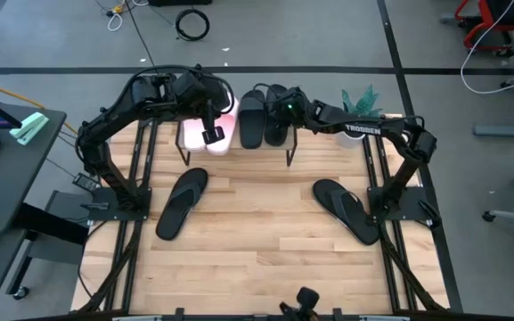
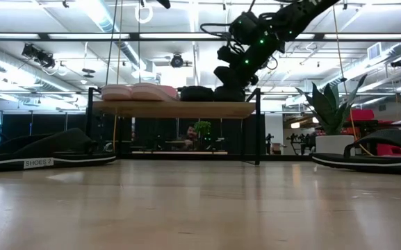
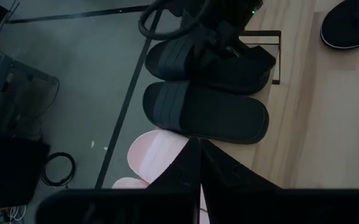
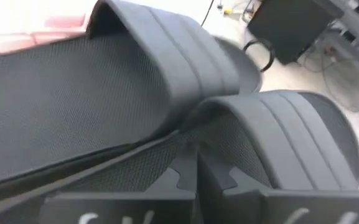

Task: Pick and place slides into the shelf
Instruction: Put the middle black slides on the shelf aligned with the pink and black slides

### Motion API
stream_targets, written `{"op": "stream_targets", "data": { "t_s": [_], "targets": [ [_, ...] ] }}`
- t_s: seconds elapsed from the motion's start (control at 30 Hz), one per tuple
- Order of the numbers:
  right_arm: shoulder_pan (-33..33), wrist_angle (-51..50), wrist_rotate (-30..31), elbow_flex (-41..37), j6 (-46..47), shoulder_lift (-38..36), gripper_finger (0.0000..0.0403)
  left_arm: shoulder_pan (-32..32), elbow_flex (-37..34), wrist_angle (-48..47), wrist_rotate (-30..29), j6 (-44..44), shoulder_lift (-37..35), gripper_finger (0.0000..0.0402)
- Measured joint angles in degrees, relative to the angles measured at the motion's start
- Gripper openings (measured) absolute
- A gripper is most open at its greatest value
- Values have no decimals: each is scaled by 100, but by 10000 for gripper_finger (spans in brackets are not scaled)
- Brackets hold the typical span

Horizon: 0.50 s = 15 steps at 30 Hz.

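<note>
The shelf (image 2: 179, 109) stands at the table's far middle. On its top board lie two pale pink slides (image 1: 224, 125) and, to their right, two black slides side by side (image 1: 252, 116) (image 1: 276, 114). My right gripper (image 4: 196, 163) is shut, its tips down at the rightmost black slide (image 4: 279, 143), just behind its strap. My left gripper (image 3: 199, 146) is shut and empty, hovering over the pink slides (image 3: 157, 155). Two more black slides lie flat on the table, one at the left (image 1: 183, 203) and one at the right (image 1: 346, 209). My right gripper's shut fingertips (image 4: 185, 177) point down at the inner edge of the rightmost black slide's footbed (image 4: 229, 140), beside the strap. The slide lies flat on the shelf board. I cannot tell whether the tips touch it.
A potted plant (image 1: 359, 100) stands just right of the shelf at the table's far right. The shelf's thin black legs (image 1: 290, 156) reach down to the table. Bare wood (image 1: 257, 241) stretches between the two loose slides toward the near edge.
</note>
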Motion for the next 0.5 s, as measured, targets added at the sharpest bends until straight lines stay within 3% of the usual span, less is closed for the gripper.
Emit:
{"op": "stream_targets", "data": {
  "t_s": [0.27, 0.5],
  "targets": [
    [-34, -192, -36, 4, 218, 85, 2, 0, 0, -15, -1, -104, 1, 26],
    [169, -468, -23, -26, 216, -270, 7, 0, 0, -30, -1, -269, 2, 11]
  ]
}}
